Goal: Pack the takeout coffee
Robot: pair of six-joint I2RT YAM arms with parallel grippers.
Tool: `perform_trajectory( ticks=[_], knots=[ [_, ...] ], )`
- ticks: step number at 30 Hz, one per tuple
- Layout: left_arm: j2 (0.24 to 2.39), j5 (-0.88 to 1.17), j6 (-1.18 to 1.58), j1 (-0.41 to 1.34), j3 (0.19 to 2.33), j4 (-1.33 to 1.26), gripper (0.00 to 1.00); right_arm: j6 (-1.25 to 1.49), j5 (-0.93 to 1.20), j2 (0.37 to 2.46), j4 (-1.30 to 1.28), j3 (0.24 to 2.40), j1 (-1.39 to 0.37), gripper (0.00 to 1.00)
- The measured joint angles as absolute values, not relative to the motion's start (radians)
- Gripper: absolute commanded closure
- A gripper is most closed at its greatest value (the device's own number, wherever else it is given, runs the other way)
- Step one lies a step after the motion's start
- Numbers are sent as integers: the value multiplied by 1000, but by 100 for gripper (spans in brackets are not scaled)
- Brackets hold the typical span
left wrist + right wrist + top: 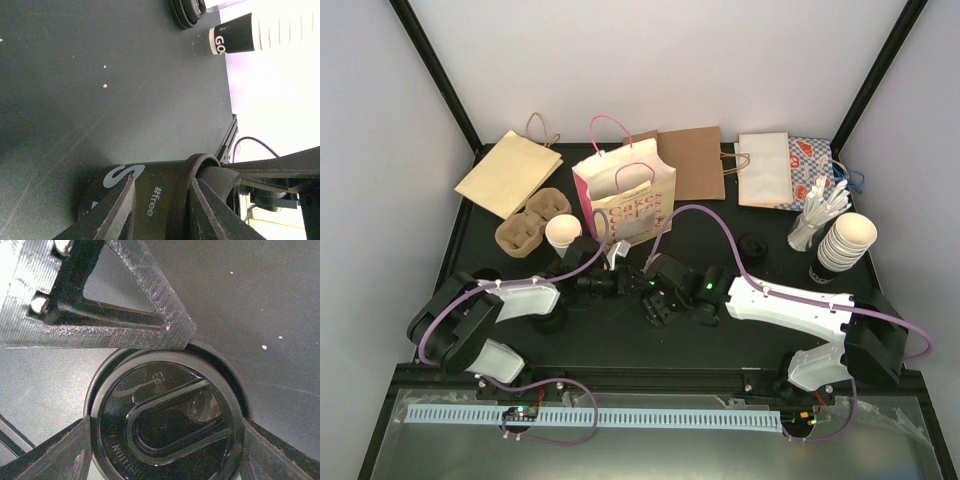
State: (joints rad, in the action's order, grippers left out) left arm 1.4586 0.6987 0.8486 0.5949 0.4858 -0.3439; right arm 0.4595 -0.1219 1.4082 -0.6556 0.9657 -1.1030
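Observation:
My left gripper is closing on a dark paper cup with white print "#free", at its side just below the rim. A black lid sits on top of this cup. My right gripper is part open, its fingers at the lid's rim on both sides. In the top view the two grippers meet mid-table, left and right, and hide the cup. A small white cup, cream inside, stands open beside the cardboard carrier, apart from both grippers.
An open white bag with pink handles stands behind the grippers. Flat paper bags lie at the back. A stack of nested cups, stirrers and spare lids are at the right.

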Motion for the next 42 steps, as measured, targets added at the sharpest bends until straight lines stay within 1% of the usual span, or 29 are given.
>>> perform_trajectory(
  ticks=[14,22,29,33,37,42],
  knots=[
    [1463,646,869,612,390,-523,73,478,-119,1422,-652,969,-1103,24],
    [1483,609,880,639,381,-576,74,498,-123,1421,-656,962,-1103,25],
    [1524,596,904,650,362,-673,76,517,-132,1423,-661,962,-1103,25],
    [1533,593,915,652,352,-709,76,520,-134,1424,-661,962,-1103,25],
    [1484,564,906,663,371,-633,73,517,-134,1425,-663,964,-1104,26],
    [1368,498,863,683,442,-363,68,500,-134,1435,-681,981,-1112,26]
  ],
)
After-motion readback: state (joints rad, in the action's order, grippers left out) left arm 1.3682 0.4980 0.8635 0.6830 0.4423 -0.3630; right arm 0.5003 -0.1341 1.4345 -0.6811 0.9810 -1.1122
